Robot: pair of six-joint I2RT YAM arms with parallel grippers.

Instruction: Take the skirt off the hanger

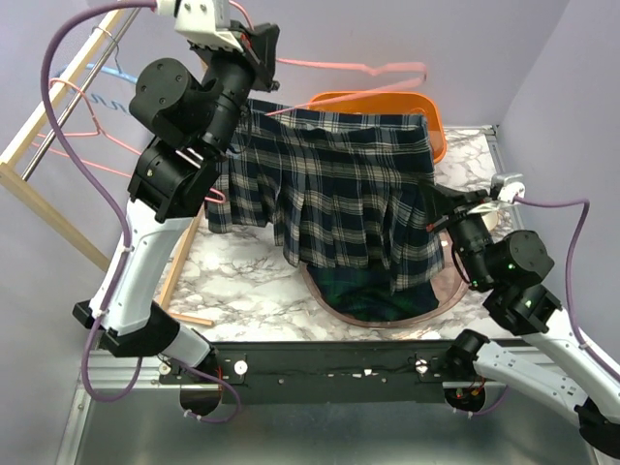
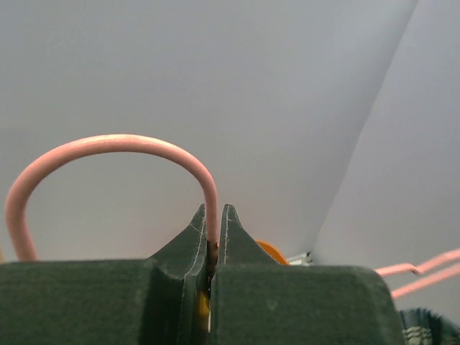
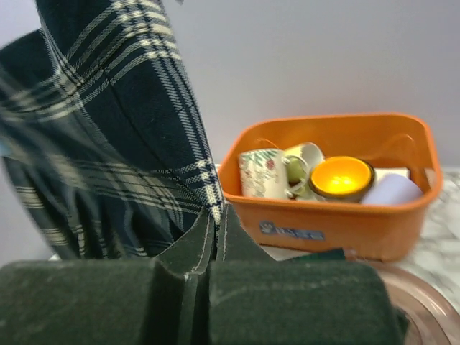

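Note:
A navy and green plaid skirt (image 1: 329, 184) hangs from a pink wire hanger (image 1: 373, 68) held high over the table; its lower part hangs above a round pinkish tray (image 1: 441, 302). My left gripper (image 1: 254, 48) is shut on the hanger's hook; in the left wrist view the hook (image 2: 115, 142) curves up out of the closed left gripper (image 2: 213, 219). My right gripper (image 1: 436, 208) is at the skirt's right edge. In the right wrist view the right gripper (image 3: 215, 215) is shut on a corner of the skirt (image 3: 122, 136).
An orange bin (image 1: 438, 136) stands behind the skirt; the right wrist view shows the bin (image 3: 338, 219) holding mugs and a yellow bowl. A wooden rack (image 1: 44, 208) with pink and blue hangers (image 1: 92, 131) stands at the left. Dark green cloth (image 1: 378, 295) lies on the tray.

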